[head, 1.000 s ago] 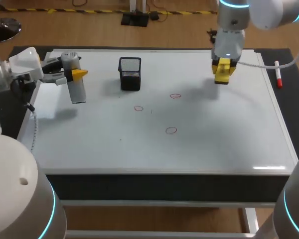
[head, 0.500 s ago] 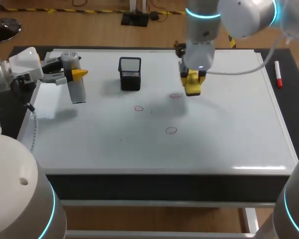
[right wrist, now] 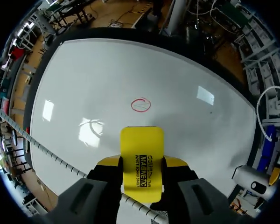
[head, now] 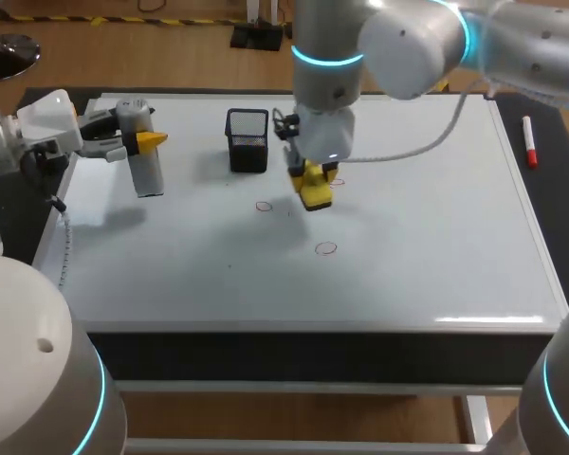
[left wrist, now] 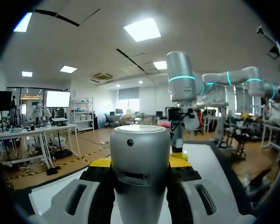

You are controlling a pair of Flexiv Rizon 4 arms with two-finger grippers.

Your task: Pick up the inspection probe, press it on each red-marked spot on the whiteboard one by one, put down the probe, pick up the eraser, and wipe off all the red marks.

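The whiteboard [head: 436, 237] covers the table. My left gripper [head: 137, 142] hovers over its far left corner, shut on the grey cylindrical probe [head: 144, 161], which fills the space between the yellow fingertips [left wrist: 179, 162] in the left wrist view. My right gripper [head: 315, 190] hangs over the middle of the board, shut on the yellow eraser [right wrist: 141, 158]. One red circle [head: 264, 206] lies just left of the eraser, another red circle [head: 325, 248] nearer the front. A third is mostly hidden behind the right gripper. In the right wrist view a red circle [right wrist: 141, 105] lies just ahead of the eraser.
A black mesh cup [head: 247, 139] stands on the board at the back, close to the right arm's wrist. A red marker [head: 529, 139] lies on the dark strip beyond the board's right edge.
My right arm has carried the eraser leftwards across the board, from the back right to the middle among the red circles. The left arm and probe have stayed still.
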